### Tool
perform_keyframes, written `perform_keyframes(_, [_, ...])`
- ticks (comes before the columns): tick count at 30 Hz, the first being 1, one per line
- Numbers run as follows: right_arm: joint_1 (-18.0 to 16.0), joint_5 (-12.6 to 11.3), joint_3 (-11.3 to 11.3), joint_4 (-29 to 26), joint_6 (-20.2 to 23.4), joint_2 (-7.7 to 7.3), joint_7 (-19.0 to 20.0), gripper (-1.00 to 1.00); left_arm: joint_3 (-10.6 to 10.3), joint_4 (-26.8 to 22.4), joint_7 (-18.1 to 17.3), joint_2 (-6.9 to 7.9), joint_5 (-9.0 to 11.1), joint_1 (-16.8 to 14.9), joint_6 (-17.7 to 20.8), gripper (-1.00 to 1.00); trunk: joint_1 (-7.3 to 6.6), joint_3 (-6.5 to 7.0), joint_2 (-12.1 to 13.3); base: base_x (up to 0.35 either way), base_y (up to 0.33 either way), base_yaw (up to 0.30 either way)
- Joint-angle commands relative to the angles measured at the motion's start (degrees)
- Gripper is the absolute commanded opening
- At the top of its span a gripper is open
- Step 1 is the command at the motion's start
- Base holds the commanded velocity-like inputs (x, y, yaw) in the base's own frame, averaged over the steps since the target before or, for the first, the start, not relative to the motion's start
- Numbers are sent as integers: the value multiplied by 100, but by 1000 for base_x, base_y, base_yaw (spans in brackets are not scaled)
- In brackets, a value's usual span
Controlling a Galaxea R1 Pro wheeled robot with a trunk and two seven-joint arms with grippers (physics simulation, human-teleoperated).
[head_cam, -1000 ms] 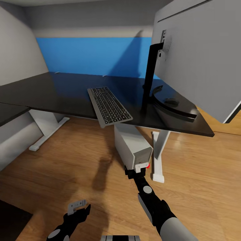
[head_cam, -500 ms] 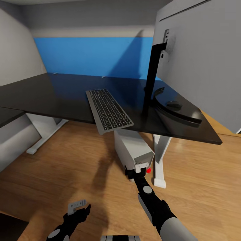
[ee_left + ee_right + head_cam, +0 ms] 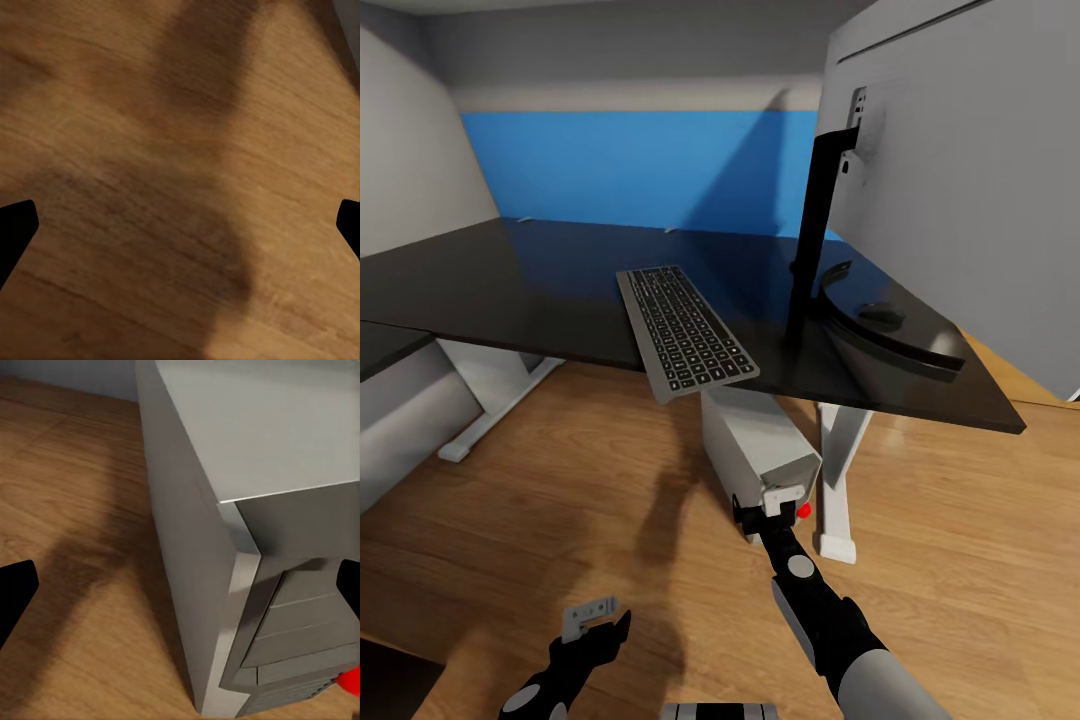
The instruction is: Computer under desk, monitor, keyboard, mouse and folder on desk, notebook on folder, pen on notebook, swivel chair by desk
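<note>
Head view: right end effector at the front face of the small silver-grey tower computer, long axis running back under the glossy black table; left end effector well apart, over floor.

Right wrist view: spread wide, holding nothing, computer dead ahead.

Left wrist view: spread wide over bare floor.

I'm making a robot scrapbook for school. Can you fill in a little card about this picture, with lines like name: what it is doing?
desk: glossy black top, white legs
keyboard: on the desk, one end sticking out over the front edge
monitor: on the desk, grey back showing
computer: on the wood floor, part under the desk
right gripper: open, at the computer's front end
left gripper: open, over the floor
</note>
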Motion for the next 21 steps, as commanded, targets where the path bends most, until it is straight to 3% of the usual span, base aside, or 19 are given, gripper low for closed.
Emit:
perform_keyframes(1, [-4,31,14,5,-10,0,-44,100,5,-10,18,-3,60,-1,34,100,-1,-4,-2,1,0,0])
perform_keyframes(21, [-4,31,14,4,-10,0,-44,100,5,-10,16,-3,61,-1,34,100,-1,-4,-2,0,0,0])
